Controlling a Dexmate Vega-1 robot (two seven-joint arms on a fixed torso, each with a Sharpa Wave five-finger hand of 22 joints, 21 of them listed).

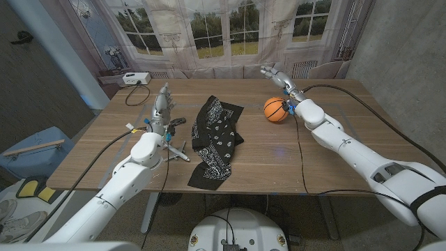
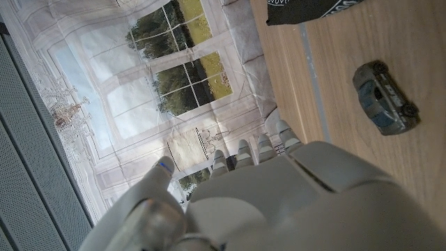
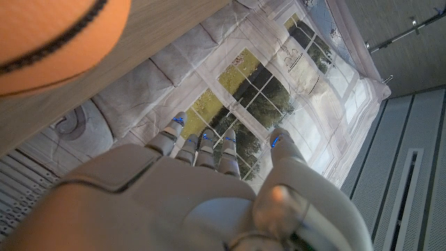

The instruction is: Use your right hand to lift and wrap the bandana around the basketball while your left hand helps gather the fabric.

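A staged lab or test room, not a real home: the windows and garden behind the wooden table [image 1: 279,150] are printed on a hanging backdrop [image 1: 209,28], with plain grey walls [image 1: 397,42] either side and cables [image 1: 132,94] trailing across the tabletop.

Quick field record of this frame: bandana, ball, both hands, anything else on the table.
bandana: black with white pattern, lying crumpled on the table mid-front, held by neither hand
basketball: orange, on the table to the robot's right of the bandana, not wrapped
right hand: raised beyond the basketball, fingers apart, holding nothing
left hand: to the robot's left of the bandana, fingers extended, holding nothing
toy car: on the table near the left hand
white box: far left corner of the table
task state: wrap not started
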